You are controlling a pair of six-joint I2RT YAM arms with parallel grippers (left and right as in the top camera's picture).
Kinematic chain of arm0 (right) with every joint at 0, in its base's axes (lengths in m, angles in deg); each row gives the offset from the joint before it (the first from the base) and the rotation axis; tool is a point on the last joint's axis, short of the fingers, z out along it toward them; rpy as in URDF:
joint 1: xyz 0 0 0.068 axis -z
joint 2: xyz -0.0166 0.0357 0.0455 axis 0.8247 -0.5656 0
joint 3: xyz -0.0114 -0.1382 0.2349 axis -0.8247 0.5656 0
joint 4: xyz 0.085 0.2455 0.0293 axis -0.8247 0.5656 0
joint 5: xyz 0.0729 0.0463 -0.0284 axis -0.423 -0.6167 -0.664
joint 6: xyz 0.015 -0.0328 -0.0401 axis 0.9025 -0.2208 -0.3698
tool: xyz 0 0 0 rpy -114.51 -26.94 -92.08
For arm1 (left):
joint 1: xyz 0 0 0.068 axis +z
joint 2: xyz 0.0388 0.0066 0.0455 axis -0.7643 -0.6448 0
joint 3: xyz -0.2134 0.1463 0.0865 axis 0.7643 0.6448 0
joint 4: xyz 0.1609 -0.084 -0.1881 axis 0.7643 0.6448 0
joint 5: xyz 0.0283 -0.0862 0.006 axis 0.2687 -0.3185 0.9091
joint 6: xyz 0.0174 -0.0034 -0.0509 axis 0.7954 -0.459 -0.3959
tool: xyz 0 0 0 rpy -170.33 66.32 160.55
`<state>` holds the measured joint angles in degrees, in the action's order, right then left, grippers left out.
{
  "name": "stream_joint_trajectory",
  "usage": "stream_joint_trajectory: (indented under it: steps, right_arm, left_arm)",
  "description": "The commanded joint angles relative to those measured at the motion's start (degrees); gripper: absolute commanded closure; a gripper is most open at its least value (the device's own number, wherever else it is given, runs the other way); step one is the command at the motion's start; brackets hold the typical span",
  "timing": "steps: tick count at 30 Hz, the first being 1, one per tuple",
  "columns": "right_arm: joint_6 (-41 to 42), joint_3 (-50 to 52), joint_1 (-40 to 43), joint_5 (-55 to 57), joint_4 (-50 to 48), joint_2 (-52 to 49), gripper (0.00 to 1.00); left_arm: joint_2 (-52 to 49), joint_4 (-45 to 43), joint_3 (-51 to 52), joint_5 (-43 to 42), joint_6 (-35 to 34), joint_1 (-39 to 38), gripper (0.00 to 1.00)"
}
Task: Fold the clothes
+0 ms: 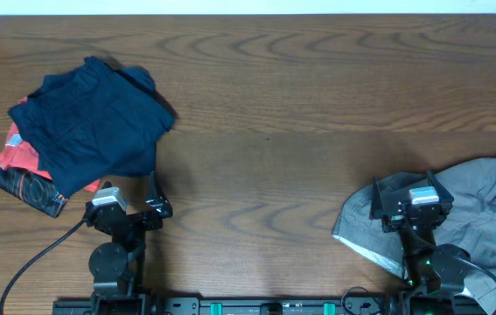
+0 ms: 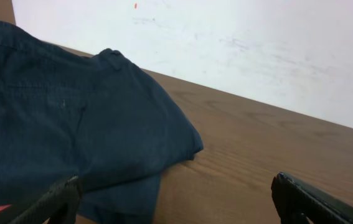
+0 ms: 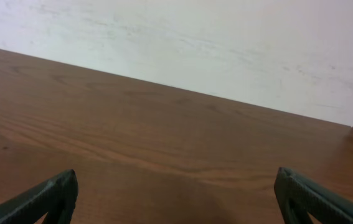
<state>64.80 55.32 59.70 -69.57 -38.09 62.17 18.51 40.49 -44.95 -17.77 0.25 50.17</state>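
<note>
The grey shorts point(image 1: 484, 206) lie crumpled at the table's front right, running off the right edge, with a lighter lining edge point(image 1: 366, 249) at their front left. My right gripper point(image 1: 405, 188) is open and empty, raised over the shorts' left part. The right wrist view shows only bare wood between its open fingers point(image 3: 176, 199); the shorts are out of view there. My left gripper point(image 1: 153, 199) is open and empty at the front left, beside the navy garment. Its fingers show wide apart in the left wrist view point(image 2: 176, 205).
A folded navy blue garment point(image 1: 90, 122) lies at the left on top of a red-and-black patterned garment point(image 1: 20, 175). The navy one also fills the left of the left wrist view point(image 2: 70, 124). The wooden table point(image 1: 265, 114) meets a white wall at the back.
</note>
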Motion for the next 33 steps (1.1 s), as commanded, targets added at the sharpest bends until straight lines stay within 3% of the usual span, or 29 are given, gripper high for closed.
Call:
stream_joint_trajectory:
  steps: [1,31,33]
  right_arm:
    - [-0.81,0.13,-0.42,-0.24,0.17,0.31,0.01]
    - [-0.59,0.13,-0.42,-0.85,-0.52,0.31,0.01]
    - [4.85,0.13,-0.42,-2.16,-1.73,0.31,0.01]
  left_arm:
    - [0.55,0.68,1.88,0.28,0.44,-0.13,0.02]
    - [0.39,0.48,1.86,0.24,0.42,-0.13,0.02]
    - [0.39,0.44,1.84,-2.05,0.37,-0.13,0.02]
